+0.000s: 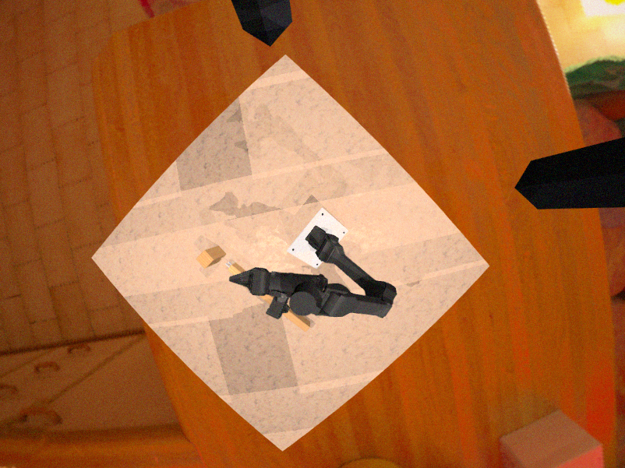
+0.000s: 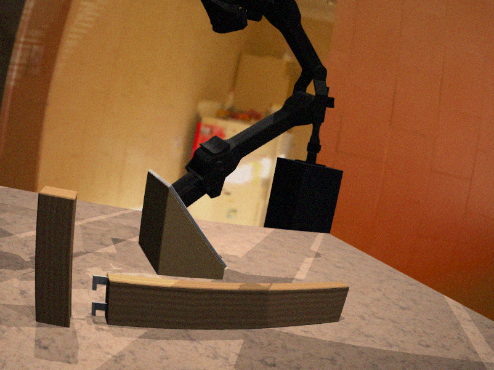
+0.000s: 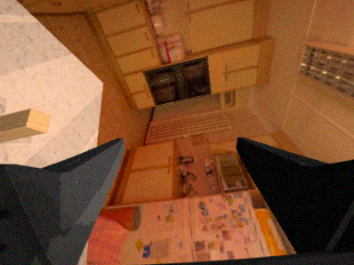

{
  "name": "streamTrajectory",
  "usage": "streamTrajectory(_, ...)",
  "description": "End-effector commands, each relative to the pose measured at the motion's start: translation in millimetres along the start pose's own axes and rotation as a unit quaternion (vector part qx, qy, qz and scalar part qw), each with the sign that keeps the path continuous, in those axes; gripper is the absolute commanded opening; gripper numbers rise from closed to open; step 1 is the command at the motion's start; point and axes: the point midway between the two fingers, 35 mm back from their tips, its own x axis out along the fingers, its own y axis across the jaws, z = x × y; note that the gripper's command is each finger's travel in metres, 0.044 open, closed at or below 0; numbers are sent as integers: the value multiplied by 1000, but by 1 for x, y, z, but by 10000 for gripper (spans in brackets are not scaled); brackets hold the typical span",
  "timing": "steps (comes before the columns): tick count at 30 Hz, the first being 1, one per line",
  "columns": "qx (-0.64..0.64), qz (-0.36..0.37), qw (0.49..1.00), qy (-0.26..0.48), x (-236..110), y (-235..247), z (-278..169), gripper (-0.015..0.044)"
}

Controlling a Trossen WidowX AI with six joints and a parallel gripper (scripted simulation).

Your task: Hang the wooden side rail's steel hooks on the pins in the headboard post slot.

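Note:
The wooden headboard post (image 1: 210, 255) (image 2: 55, 255) stands upright on the marble mat (image 1: 250, 374) (image 2: 391, 321); its top end also shows in the wrist view (image 3: 27, 124). The side rail (image 1: 301, 322) (image 2: 226, 304) rests on its long edge on the mat. Its two steel hooks (image 2: 98, 293) (image 1: 227, 264) point at the post, a small gap short of it. My gripper (image 1: 234, 279) (image 2: 214, 12) (image 3: 181, 143) is open and empty. It is high above the rail's hook end and aimed out sideways over the post. The arm hides the rail's middle in the top view.
The arm's base sits on a white plate (image 1: 299, 247), seen as a grey wedge (image 2: 177, 238) just behind the rail. A black box (image 2: 302, 195) stands behind it. Two black camera posts (image 1: 260, 4) (image 1: 573, 179) reach over the round wooden table (image 1: 443, 98).

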Motion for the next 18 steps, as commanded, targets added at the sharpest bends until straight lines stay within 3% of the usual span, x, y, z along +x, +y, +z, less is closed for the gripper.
streamTrajectory(1,-149,71,986,-18,58,42,-6,440)
streamTrajectory(9,-390,173,901,-75,135,135,-20,440)
streamTrajectory(18,-627,236,716,-196,181,253,-45,440)
